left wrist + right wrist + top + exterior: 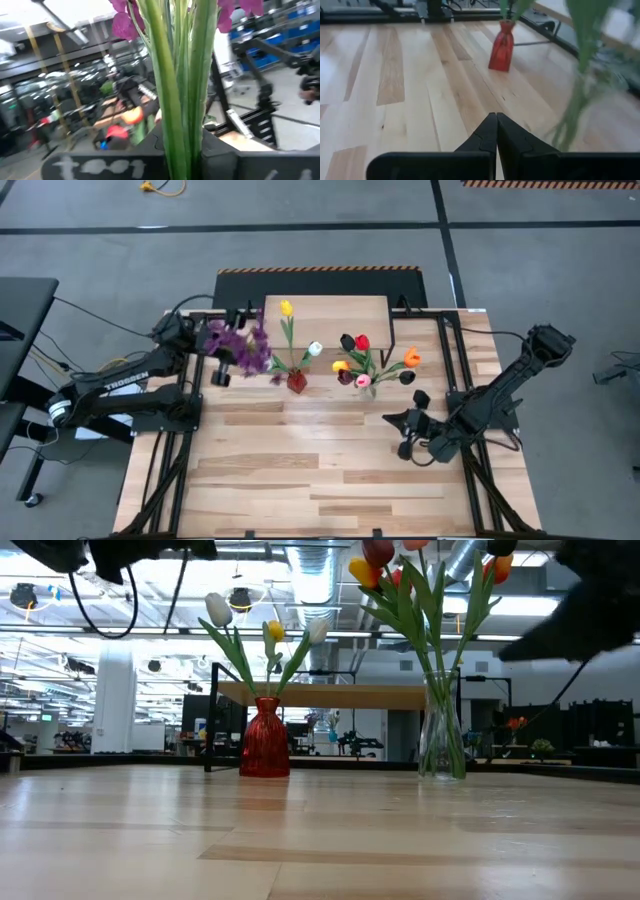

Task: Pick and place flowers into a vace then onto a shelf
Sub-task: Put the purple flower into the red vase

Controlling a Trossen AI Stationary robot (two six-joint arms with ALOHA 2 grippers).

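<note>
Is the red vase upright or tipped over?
Upright: the red vase stands on its base on the table, flowers rising from its neck.

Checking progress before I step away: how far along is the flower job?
Done: tulips stand in the red vase and the clear vase, both on the table. In hand: the left gripper is shut on the purple blossoms, lifted near the shelf. Left: vase that bunch, shelve the vases. The right gripper is moving, shut.
</note>
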